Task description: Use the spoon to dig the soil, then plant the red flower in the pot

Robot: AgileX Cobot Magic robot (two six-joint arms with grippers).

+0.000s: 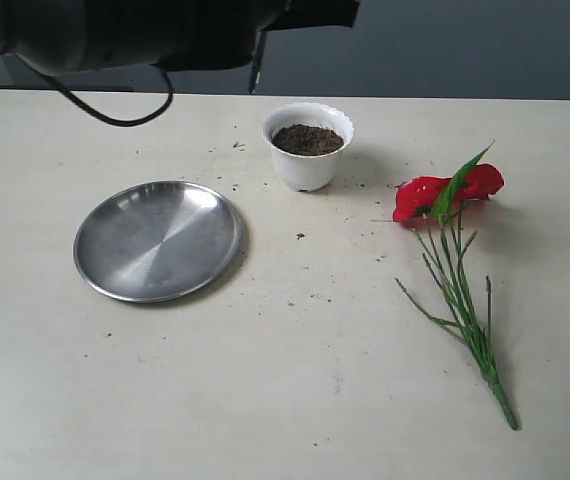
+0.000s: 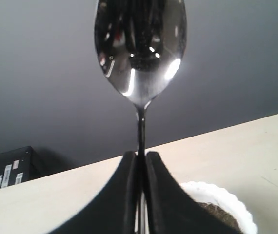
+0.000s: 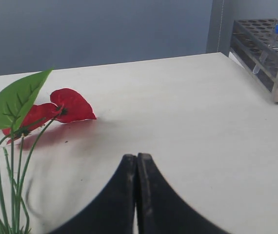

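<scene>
The bench holds one steel plate, one pot of soil and one red flower lying right of the pot. The left wrist view shows the one spoon, handle clamped in the left pincer, raised near the pot; only the right wrist view shows a tube rack and the right pincer, closed empty near the flower
</scene>
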